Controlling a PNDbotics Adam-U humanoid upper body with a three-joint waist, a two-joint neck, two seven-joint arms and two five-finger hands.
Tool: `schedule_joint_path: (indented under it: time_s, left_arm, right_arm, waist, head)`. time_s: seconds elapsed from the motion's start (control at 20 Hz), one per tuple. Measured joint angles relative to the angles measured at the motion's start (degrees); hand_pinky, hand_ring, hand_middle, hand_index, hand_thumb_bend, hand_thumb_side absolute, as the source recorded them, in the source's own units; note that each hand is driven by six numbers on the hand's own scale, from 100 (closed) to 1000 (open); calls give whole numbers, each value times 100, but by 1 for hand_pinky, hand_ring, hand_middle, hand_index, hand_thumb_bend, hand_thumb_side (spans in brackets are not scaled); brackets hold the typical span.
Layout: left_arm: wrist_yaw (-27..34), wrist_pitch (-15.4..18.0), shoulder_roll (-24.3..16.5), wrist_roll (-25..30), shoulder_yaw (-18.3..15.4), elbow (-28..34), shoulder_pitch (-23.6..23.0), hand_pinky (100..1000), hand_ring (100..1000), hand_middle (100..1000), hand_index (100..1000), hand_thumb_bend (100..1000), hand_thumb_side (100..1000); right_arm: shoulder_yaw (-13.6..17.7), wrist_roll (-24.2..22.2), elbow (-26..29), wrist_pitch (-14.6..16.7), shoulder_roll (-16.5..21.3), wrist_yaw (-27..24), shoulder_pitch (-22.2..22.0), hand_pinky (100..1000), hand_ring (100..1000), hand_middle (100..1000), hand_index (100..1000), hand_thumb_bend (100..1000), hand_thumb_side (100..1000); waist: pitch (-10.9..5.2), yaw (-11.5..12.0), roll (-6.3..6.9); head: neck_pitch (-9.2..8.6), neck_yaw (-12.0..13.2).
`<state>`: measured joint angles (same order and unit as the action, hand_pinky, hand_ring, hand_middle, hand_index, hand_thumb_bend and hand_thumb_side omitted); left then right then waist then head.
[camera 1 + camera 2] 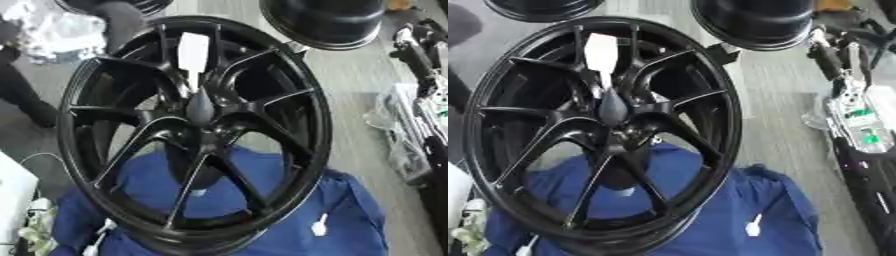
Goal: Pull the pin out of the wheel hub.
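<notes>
A black multi-spoke wheel (302, 100) stands tilted across the middle of both views, over a blue cloth (350, 210). At its hub (197, 127) sits the pin: a dark grey teardrop body (200, 106) with a thin stem and a flat white tab (193, 50) pointing up between the spokes. Nothing touches the pin. My right arm comes in along the right edge, black with silver parts, and its hand (833, 52) lies far right of the wheel, near the upper corner. My left hand shows at the upper left of the left view.
A second black rim (325, 22) lies just beyond the wheel's upper right, and part of another (540, 9) at the top left. Small white pieces (319, 225) rest on the cloth. White clutter (31, 220) sits at the lower left. Grey floor runs between the wheel and my right arm.
</notes>
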<state>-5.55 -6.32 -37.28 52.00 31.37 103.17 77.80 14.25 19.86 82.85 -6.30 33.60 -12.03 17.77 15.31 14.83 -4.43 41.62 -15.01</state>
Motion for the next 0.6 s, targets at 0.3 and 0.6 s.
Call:
schedule_joint_path:
  time_s: [0.3,0.6]
  left_arm:
    - [-316,340,501,1,236,-743,238,897,848,787,833,100,689]
    - [-965,735,759,1,605,-1418,294,915,864,805,858,218,750]
  right_arm:
    - [-37,-33,-17,-14,0,0,39,811,603,551,806,100,541]
    - [-53,-47,-33,-15,-1,0,39,811,603,551,806,100,545]
  waist:
    - [0,-58,4]
    - [8,-63,49]
  head:
    - [-44,202]
    - [-46,320]
